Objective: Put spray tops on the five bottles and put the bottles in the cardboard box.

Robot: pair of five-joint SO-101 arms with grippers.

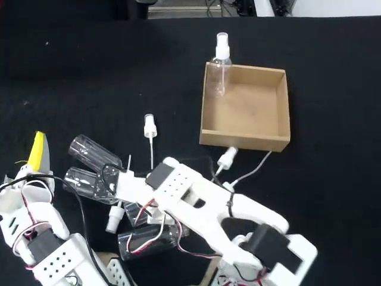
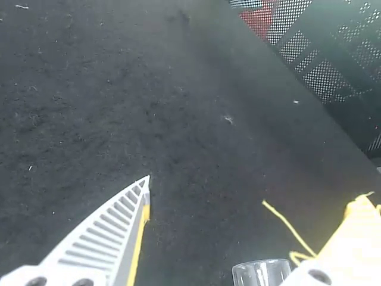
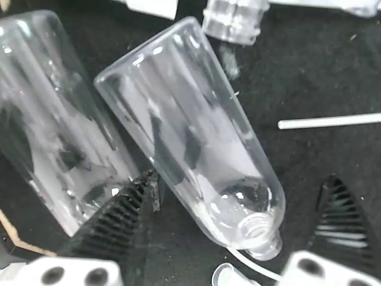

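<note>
Black table (image 1: 89,71), clear bottle (image 3: 190,131) between spread jaws of right end effector (image 3: 243,179)

Counter (image 1: 89,65) draped in black cloth (image 2: 119,89), fuzzy, flecked with pale lint and stray fibres. In high view, far edge of counter runs straight across top. Beyond edge: narrow strip of grey floor (image 1: 178,12), tangle of dark cables (image 1: 223,7), pale surface (image 1: 339,7) toward one end. In left wrist view, counter edge cuts diagonally; past it, dark perforated mesh panel (image 2: 324,65), red patch (image 2: 259,18) showing through mesh. Light even, diffuse.
</note>
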